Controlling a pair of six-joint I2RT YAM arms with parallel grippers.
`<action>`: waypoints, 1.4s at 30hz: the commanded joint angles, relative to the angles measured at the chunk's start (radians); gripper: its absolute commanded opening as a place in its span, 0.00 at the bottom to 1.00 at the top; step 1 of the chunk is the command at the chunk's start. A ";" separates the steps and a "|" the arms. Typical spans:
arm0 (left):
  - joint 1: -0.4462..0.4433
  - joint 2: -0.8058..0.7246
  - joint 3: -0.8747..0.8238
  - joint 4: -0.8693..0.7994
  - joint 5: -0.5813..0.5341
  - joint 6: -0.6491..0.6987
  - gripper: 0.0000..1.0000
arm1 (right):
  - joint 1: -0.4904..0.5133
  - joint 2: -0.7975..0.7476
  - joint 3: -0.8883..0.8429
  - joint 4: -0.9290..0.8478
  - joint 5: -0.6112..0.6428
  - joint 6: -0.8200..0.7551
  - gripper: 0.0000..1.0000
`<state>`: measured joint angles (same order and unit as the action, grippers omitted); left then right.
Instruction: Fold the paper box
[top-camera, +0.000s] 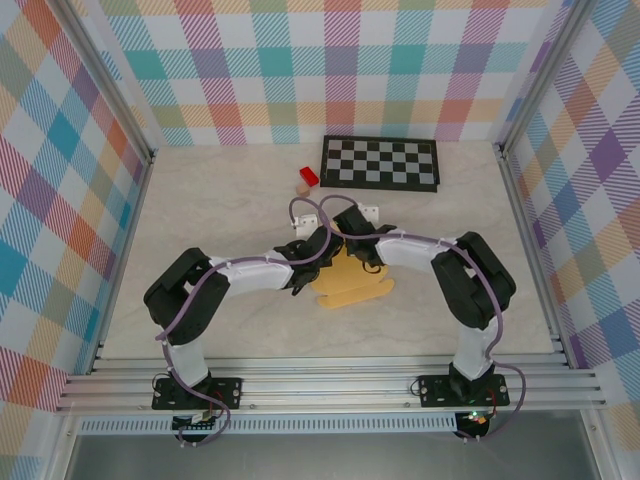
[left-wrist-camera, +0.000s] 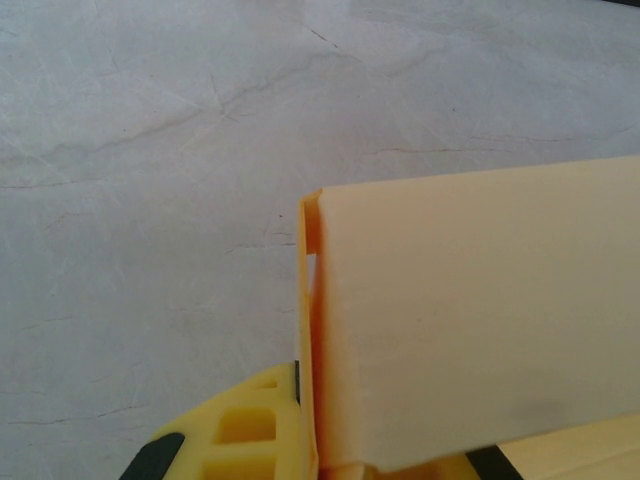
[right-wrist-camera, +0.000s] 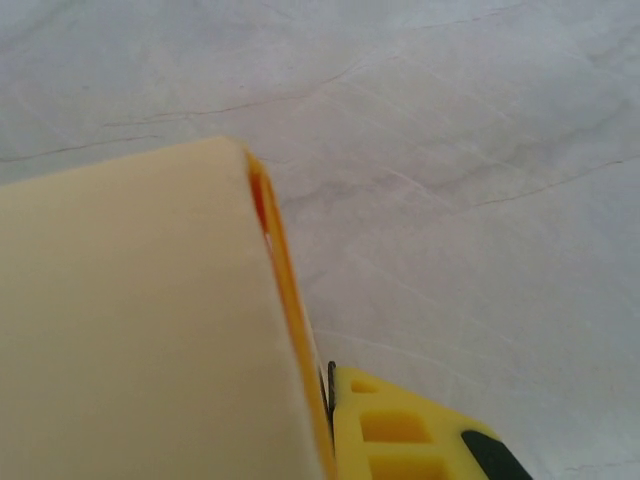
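The paper box (top-camera: 352, 287) is a yellow-orange card lying on the table between the two arms, with part of it lifted where the grippers meet. My left gripper (top-camera: 316, 252) pinches a raised pale panel of the paper box (left-wrist-camera: 480, 320). In the left wrist view the folded edge stands upright against the yellow finger (left-wrist-camera: 235, 430), and the left gripper (left-wrist-camera: 318, 445) is shut on it. My right gripper (top-camera: 362, 250) comes from the other side. In the right wrist view the right gripper (right-wrist-camera: 326, 425) is shut on the paper box (right-wrist-camera: 130, 320), with its yellow finger (right-wrist-camera: 400, 435) tight against the orange edge.
A black-and-white checkerboard mat (top-camera: 380, 163) lies at the back of the table. A small red block (top-camera: 308, 176) and a tan block (top-camera: 301, 187) sit just left of it. Metal rails and plaid walls close in the table on both sides.
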<state>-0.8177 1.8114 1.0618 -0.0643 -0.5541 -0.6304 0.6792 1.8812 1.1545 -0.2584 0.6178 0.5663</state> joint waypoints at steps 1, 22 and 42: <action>0.001 -0.015 0.029 -0.073 -0.034 -0.045 0.00 | -0.046 0.075 -0.006 -0.218 0.244 0.131 0.00; 0.030 0.019 0.040 -0.088 -0.059 0.010 0.00 | -0.099 -0.257 -0.228 0.123 -0.257 -0.099 0.52; 0.042 -0.027 0.010 -0.011 -0.039 0.249 0.00 | -0.138 -0.618 -0.235 -0.087 -0.446 -0.360 0.58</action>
<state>-0.7864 1.8183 1.0847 -0.0940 -0.5995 -0.4435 0.5510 1.2716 0.8852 -0.3199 0.2131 0.2726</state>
